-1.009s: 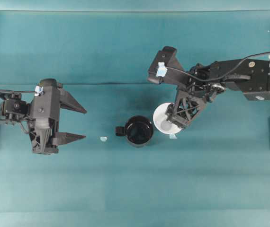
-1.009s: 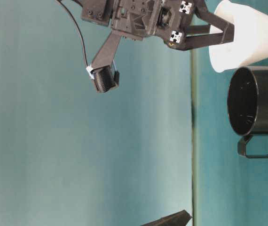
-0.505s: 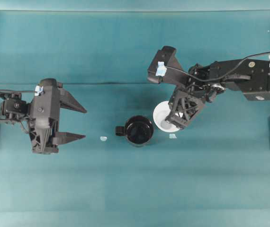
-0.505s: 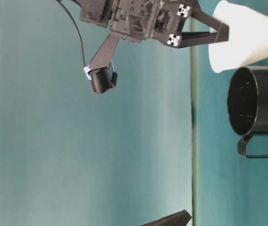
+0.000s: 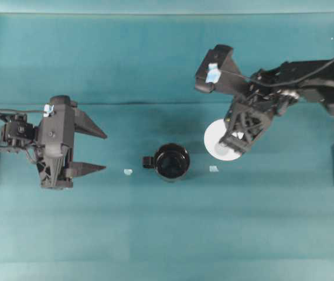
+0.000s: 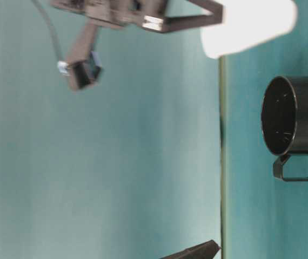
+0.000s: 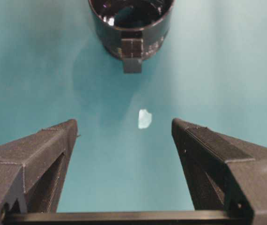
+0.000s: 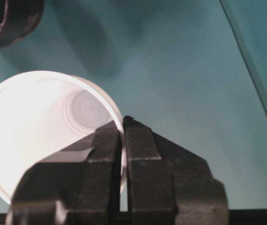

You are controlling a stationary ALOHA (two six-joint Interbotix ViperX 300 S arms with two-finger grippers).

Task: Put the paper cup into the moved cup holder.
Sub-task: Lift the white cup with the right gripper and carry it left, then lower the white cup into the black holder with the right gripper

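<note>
With the cup pinched and off the cloth, carrying step in hand: cup gripped, not yet over the holder. Going left to right across the overhead view: left gripper (image 5: 94, 151) parked well to the left above the green table (image 5: 167, 234), jaws spread wide and holding nothing, touching nothing; seen through its own wrist camera, both fingers (image 7: 40, 154) apart with only bare cloth and a small pale scrap (image 7: 144, 118) between them. Next, that same scrap on the cloth, then the cup holder (image 5: 171, 162), a glossy black mug standing upright with its little handle pointing left, hollow inside. Just past it, a second pale scrap (image 5: 213, 168). Further right, the paper cup (image 5: 222, 141), white, mouth up, near the holder but apart from it and raised above the table in the low side view (image 6: 251, 24). Gripped by the right gripper (image 8: 122, 136), jaws closed nearly together on the cup's wall at the rim, one finger inside and one outside. Judged next: shifting the cup leftward until centred over the black opening, keeping it level, then lowering base first; likely needing care, since the rim looks wider than the holder and a thin wall held by one side may tilt or dent.
</note>
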